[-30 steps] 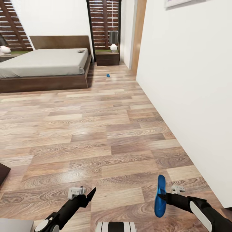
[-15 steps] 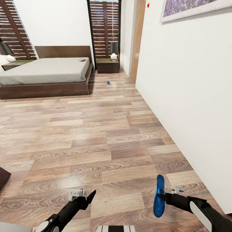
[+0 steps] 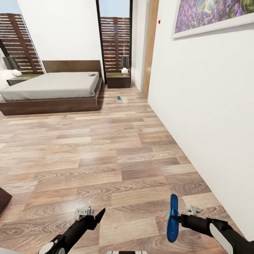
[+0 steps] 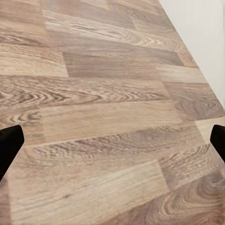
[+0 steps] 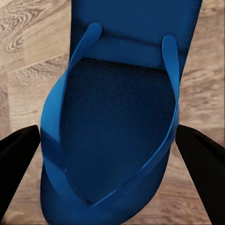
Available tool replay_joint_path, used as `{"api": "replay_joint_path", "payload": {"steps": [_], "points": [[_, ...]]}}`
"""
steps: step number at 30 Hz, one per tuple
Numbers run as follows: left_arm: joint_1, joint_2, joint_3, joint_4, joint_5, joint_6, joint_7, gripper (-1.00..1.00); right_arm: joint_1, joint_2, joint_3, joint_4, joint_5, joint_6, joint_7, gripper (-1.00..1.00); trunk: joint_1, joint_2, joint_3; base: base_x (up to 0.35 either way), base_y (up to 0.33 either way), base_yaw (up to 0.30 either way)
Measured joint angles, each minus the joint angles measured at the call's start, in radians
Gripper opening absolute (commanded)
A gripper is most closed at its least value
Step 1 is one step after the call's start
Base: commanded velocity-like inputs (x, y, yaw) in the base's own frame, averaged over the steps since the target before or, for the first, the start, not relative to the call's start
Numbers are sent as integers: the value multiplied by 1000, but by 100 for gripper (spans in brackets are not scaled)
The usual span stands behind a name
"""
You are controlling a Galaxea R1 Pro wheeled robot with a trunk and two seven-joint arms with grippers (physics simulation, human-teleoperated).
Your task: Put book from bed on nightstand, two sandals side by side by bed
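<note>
Blue sandal [image 3: 173, 219] sits clamped edge-up in the right hand [image 3: 176, 218]; left hand [image 3: 92, 214] is apart, empty. Second sandal [image 3: 119, 97] lies far ahead, beside the bed [image 3: 53, 86]. Step: carrying. Next move calls for driving forward, then setting it alongside its mate.

Bed [image 3: 53, 86] at far left with book [image 3: 92, 74] on its far right corner, nightstand [image 3: 118, 80] right of it, one sandal [image 3: 119, 97] on the floor [image 3: 106, 158] between, another sandal [image 3: 173, 219] near right in the right gripper [image 3: 176, 218].
</note>
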Motion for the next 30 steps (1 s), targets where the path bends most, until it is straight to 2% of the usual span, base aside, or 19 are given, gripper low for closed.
{"api": "replay_joint_path", "payload": {"steps": [3, 5, 8, 12, 17, 25, 30], "points": [[0, 0, 0, 20, -4, -1, 2, 100, 0, 0, 0, 86, 1, 0, 4, -100, -1, 1, 12, 0, 0, 0], [0, 0, 0, 43, -16, -2, 3, 100, 0, 0, 0, 109, -2, 0, 13, -100, -2, 1, 19, 0, 0, 0], [-6, 0, 0, 85, -44, -6, 4, 100, 0, 0, 0, 125, -4, 1, 31, -100, -4, 2, 31, 0, 0, 0], [-52, 0, 1, 171, -90, -28, 7, 100, 0, 0, 0, 135, -3, 0, 49, -100, -5, 3, 47, 0, 0, 0], [-89, 2, 3, 232, -100, -67, 8, 100, 0, 0, 0, 139, -4, 0, 53, -100, -8, 4, 66, 0, 0, 0], [-96, 2, 3, 224, -98, -74, -1, 100, 0, 0, 0, 139, -4, 0, 53, -100, -11, 6, 97, 0, 0, 0], [-94, 0, 0, 137, -93, -66, -6, 100, 0, 0, -1, 139, -4, 0, 53, -100, -14, 7, 116, 0, 0, 0]]}}
